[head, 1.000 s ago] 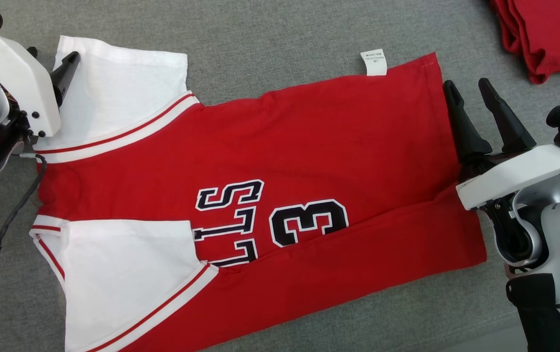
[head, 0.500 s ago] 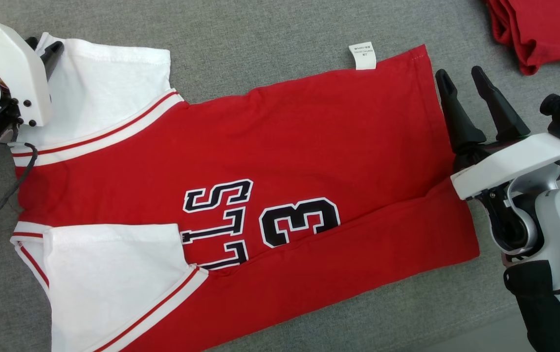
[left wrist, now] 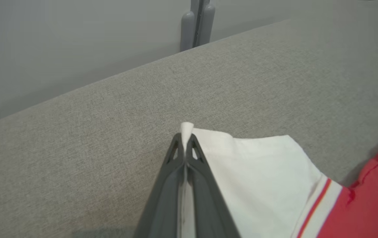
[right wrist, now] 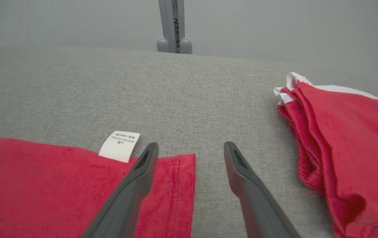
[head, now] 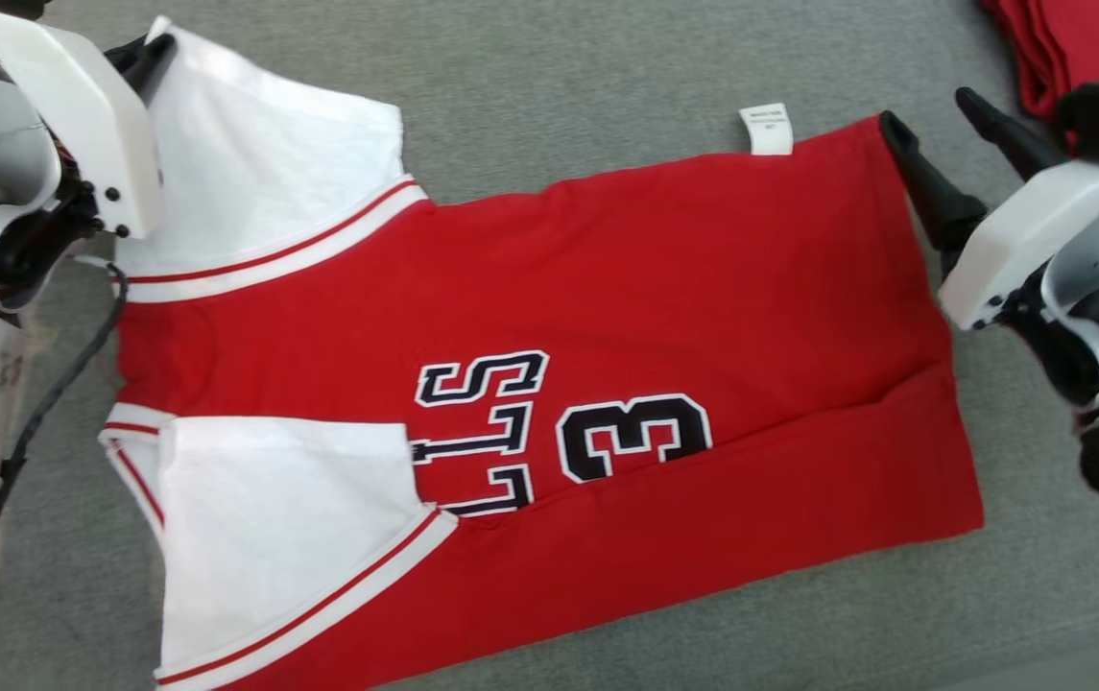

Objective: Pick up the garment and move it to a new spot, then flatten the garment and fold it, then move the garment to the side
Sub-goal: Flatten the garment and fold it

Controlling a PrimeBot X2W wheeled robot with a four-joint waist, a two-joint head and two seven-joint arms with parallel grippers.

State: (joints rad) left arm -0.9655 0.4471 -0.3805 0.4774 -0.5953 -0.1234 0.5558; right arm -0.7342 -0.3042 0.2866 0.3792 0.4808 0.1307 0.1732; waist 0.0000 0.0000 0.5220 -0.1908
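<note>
Well, the left gripper (left wrist: 186, 140) is pinched tight on the white sleeve (left wrist: 261, 172) of the red-and-white printed jersey (head: 664, 288), which lies flat on the grey fabric surface (head: 559, 86); the right gripper (right wrist: 191, 149) sits at its hem corner, fingers apart

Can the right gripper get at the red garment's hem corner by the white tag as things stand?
Probably yes: the right gripper is open, its fingers either side of the hem corner, with nothing in the way.
</note>
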